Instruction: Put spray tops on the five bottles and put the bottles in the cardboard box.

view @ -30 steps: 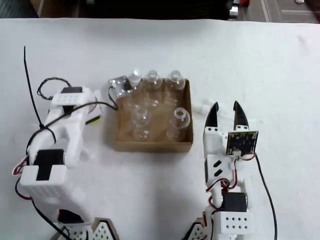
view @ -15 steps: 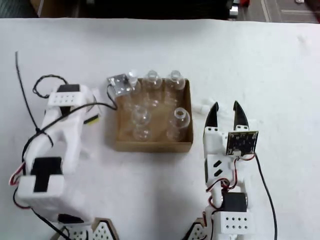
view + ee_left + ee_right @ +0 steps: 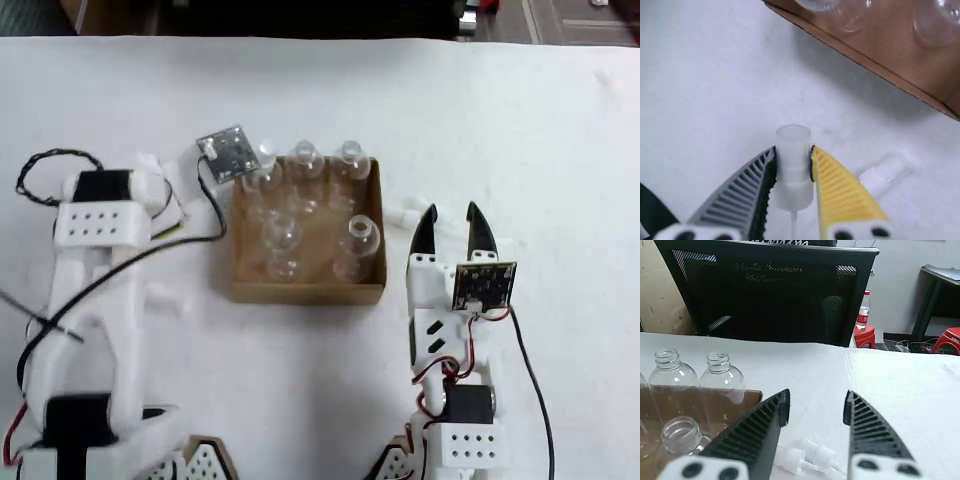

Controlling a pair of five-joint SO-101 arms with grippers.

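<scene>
Left wrist view shows the left hand (image 3: pixel 792 151), now pulled back from the cardboard box (image 3: pixel 875 67), clamped on a spray top (image 3: pixel 793 170) for capping; the right hand (image 3: pixel 815 407) gapes empty.

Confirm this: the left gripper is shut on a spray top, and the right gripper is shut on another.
Wrong on the right gripper: it is open and holds nothing, as the right wrist view shows. The left gripper is indeed shut on a spray top.
</scene>
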